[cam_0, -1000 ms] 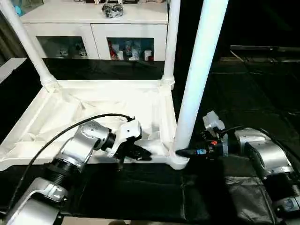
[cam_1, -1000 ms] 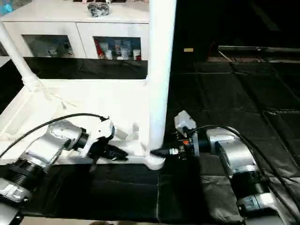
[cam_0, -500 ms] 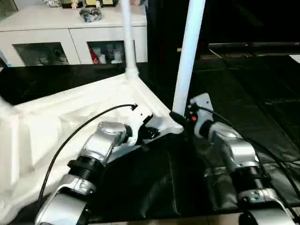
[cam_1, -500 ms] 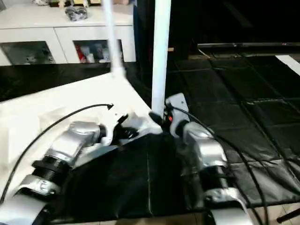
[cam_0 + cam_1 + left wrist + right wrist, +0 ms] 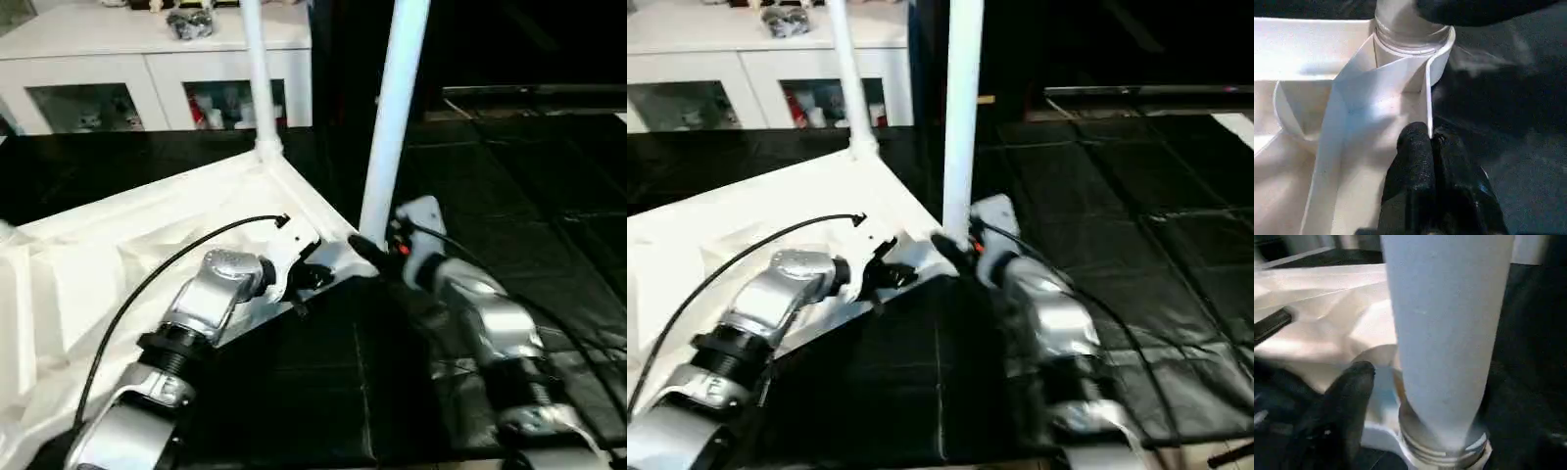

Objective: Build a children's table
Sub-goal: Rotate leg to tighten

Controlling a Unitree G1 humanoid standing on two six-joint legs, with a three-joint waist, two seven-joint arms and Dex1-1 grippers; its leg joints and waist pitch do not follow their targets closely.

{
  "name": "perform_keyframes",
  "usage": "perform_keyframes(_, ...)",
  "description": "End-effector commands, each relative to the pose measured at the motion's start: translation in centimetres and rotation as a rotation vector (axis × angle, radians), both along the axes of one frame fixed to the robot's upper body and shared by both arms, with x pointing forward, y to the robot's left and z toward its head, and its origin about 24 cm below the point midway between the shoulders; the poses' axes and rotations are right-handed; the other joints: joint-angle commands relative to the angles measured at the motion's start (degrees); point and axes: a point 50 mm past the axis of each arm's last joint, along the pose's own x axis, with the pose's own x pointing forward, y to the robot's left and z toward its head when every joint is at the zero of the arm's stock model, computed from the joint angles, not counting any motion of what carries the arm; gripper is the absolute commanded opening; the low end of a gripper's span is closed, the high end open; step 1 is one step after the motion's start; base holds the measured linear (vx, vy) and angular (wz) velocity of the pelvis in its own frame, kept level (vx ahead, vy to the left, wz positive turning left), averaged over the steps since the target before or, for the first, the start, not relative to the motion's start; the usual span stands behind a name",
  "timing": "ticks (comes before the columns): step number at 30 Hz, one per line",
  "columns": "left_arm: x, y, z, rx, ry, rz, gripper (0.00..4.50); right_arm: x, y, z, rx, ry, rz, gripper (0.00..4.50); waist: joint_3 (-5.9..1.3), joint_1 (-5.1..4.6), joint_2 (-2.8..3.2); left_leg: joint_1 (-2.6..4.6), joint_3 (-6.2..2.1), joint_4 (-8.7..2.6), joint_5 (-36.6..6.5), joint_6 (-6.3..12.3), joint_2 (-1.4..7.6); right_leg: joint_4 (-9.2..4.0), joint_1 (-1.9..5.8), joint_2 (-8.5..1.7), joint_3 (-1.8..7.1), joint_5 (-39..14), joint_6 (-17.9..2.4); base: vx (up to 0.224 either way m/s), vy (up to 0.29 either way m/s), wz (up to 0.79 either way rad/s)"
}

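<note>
Black matting covers the floor, with a white cabinet (image 5: 167,73) along the back wall, upper left. On the matting, mid-left of the head views, lies the children's table (image 5: 108,255) upside down, ribbed underside up. Its near leg (image 5: 390,117) stands upright in the corner socket (image 5: 1413,46) at centre frame; a far leg (image 5: 253,78) rises behind it.

Left end effector (image 5: 1431,143): fingers pressed together, tips on the thin rim beside that socket; the rim runs between them, a grip.

Right end effector (image 5: 364,249): at the base of the near leg; one dark finger (image 5: 1349,391) shows just beside the tube, the other not made out. Cannot tell whether it clasps the leg.

Judgement: leg-seating step. The threaded collar is exposed above the socket, so the leg may not be fully home. Do it well by keeping the tube plumb, holding low at the base, and keeping the top pinned so it cannot skid on the matting.
</note>
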Motion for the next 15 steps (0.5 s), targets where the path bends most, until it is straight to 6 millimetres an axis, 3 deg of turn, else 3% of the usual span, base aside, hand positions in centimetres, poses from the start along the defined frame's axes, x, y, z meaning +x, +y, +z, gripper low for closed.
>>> perform_keyframes(1,-0.3,-0.8,1.2,-0.034,-0.054,-0.124,0.0,-1.0,1.0,-0.4,0.018,0.025,0.151,3.85,-3.92,0.44,-0.69,0.09,0.35,-3.75,-12.6,4.37,0.52,-3.99,3.33,-1.7,2.19,-14.4,-12.4,0.0,0.0,0.0)
perform_keyframes(7,-1.3,0.9,1.4,0.005,-0.026,-0.325,0.0,-1.8,-2.9,1.1,-0.058,0.022,0.354,4.36,-3.93,1.49,-0.57,0.51,0.59,-3.67,-13.4,4.2,0.91,-3.67,3.05,-1.57,2.29,-13.5,-14.0,0.0,0.0,0.0)
perform_keyframes(10,-1.8,1.4,1.3,0.033,-0.005,-0.405,0.0,-2.2,-3.6,1.6,-0.071,0.061,0.454,4.49,-3.97,2.29,-0.77,0.37,0.63,-3.61,-12.6,4.41,0.93,-3.43,3.16,-1.67,2.34,-12.9,-14.2,0.0,0.0,0.0)
perform_keyframes(15,-2.6,1.8,1.3,0.043,0.027,-0.513,0.0,-2.3,-3.9,2.3,-0.116,0.052,0.56,4.49,-3.98,2.64,-1.03,0.26,0.59,-3.6,-12.0,4.23,1.01,-3.31,3.14,-1.87,2.33,-13.6,-14.4,0.0,0.0,0.0)
